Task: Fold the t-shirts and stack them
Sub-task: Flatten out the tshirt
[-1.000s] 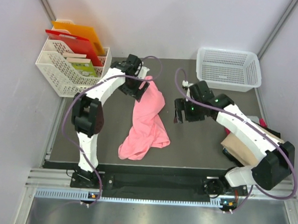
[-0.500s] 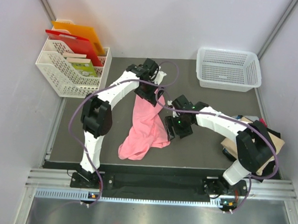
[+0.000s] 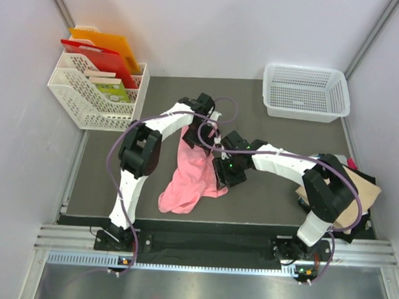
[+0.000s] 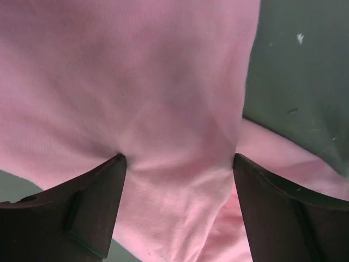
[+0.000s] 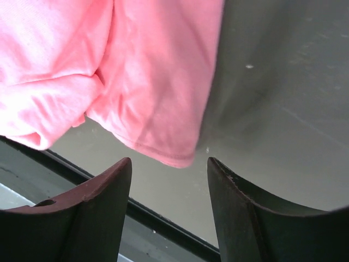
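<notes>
Pale walls (image 3: 212, 29) enclose a dark grey table (image 3: 270, 201).

The top view looks down from above the near edge over the whole table (image 3: 277, 194). Both wrist views face down, close above the shirt (image 3: 188, 179), which all three share.

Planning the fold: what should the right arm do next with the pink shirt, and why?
Probably lower the right gripper onto the pink t-shirt and close: its jaws stand open above the hem corner, gripping nothing, while the left gripper, jaws open, straddles cloth near the far end.
</notes>
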Robot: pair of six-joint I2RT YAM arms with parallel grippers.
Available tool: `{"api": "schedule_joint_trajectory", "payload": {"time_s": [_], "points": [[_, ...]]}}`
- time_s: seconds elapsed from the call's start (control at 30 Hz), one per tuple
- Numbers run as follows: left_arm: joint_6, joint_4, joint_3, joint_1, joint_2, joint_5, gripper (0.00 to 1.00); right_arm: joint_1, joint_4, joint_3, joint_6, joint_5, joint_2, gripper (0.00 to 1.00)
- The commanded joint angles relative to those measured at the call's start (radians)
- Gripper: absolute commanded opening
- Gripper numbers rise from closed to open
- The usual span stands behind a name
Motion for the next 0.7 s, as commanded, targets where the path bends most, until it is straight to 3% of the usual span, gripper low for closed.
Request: {"api": "schedule_joint_trajectory", "payload": {"time_s": [0.0,0.07,0.17,0.2,0.27,0.3,0.43,0.67], "points": [[-0.037,0.035,0.034,-0.007,0.027,0.034,0.80,0.030,0.064,0.001,0.008,-0.010,0.038,0.54],[-0.037,0.032,0.036,-0.006,0.031,0.035,0.70,0.029,0.076,-0.002,0.006,-0.008,0.049,0.51],[-0.024,0.021,0.030,-0.006,0.021,0.037,0.54,0.030,0.085,0.000,0.003,-0.008,0.066,0.38],[-0.014,0.019,0.028,-0.006,0.014,0.037,0.37,0.030,0.089,0.000,0.002,-0.008,0.072,0.31],[-0.006,0.013,0.022,-0.006,-0.007,0.035,0.23,0.030,0.092,0.000,-0.003,-0.005,0.078,0.24],[0.002,0.009,0.024,-0.004,-0.013,0.032,0.12,0.030,0.081,0.003,-0.004,-0.001,0.083,0.15],[0.043,-0.028,0.039,0.005,-0.080,0.006,0.00,0.026,0.008,0.058,-0.044,0.055,0.064,0.00],[0.141,-0.091,-0.024,0.123,-0.252,-0.052,0.00,-0.118,-0.114,0.113,-0.070,0.147,-0.060,0.00]]}}
